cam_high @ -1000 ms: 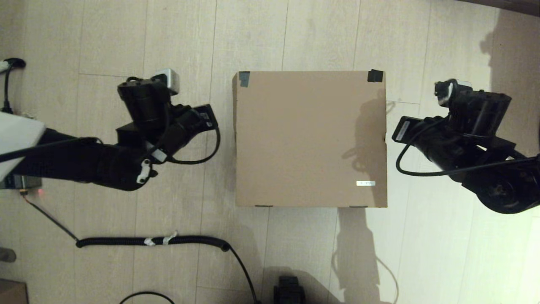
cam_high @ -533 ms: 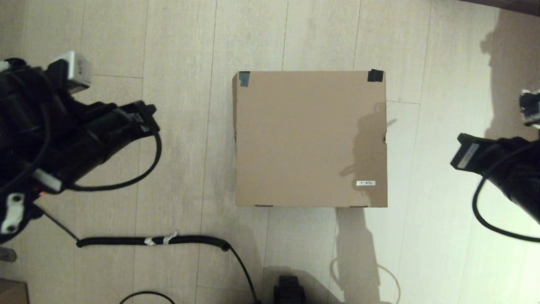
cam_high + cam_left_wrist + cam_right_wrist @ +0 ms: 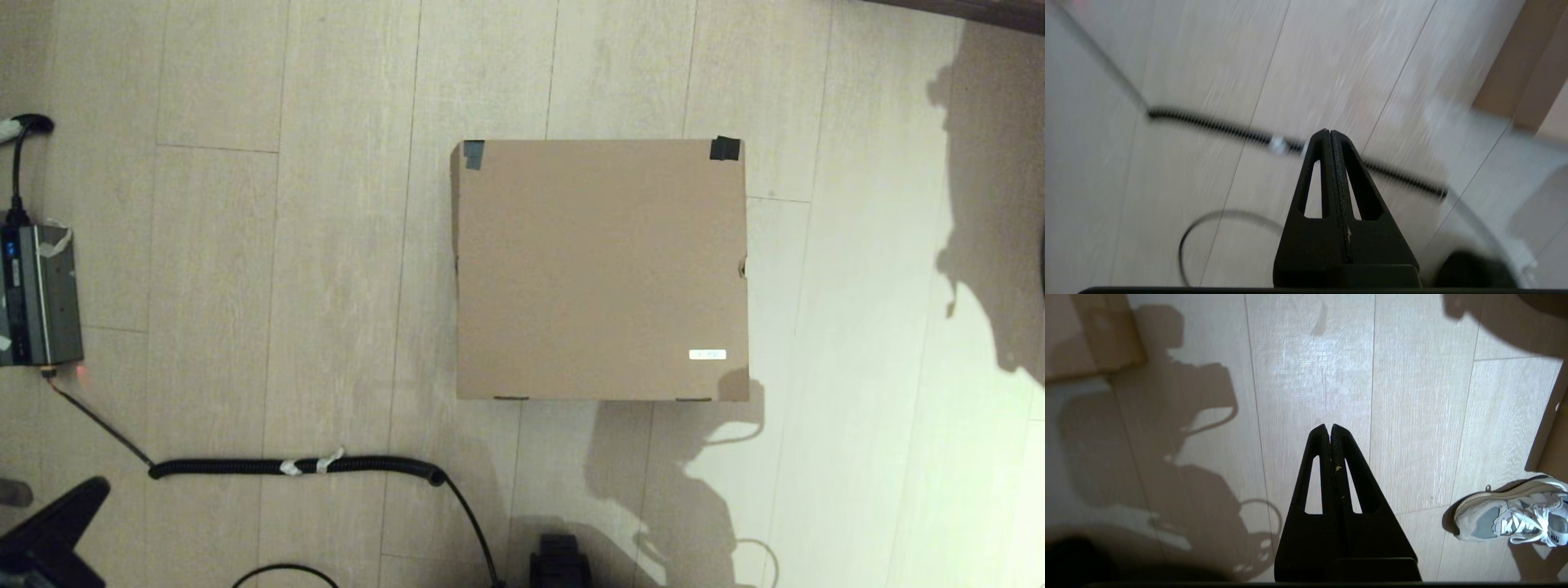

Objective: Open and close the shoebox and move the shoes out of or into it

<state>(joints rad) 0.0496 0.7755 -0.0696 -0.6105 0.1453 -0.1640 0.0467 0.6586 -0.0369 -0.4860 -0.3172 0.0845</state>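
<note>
The shoebox (image 3: 600,269), a plain brown cardboard box, stands on the floor with its lid down flat. Black tape (image 3: 725,149) marks its far corners and a small white label (image 3: 707,354) sits near its front right. The inside of the box is hidden from every view. Only my left gripper appears in the head view. My left gripper (image 3: 1329,131) is shut and empty above the floor, with a corner of the shoebox (image 3: 1523,69) off to one side. My right gripper (image 3: 1329,426) is also shut and empty over bare floor, and an edge of the shoebox (image 3: 1086,335) lies beyond it.
A grey electronic device (image 3: 37,294) with cables lies at the far left. A black coiled cable (image 3: 294,466) runs across the floor before the box. A grey and white laced trainer (image 3: 1515,514) rests on the floor beside a brown edge (image 3: 1551,416) in the right wrist view.
Both arms have drawn back from the box's sides and the right one has left the head view. The box has not moved and its lid stays down.
</note>
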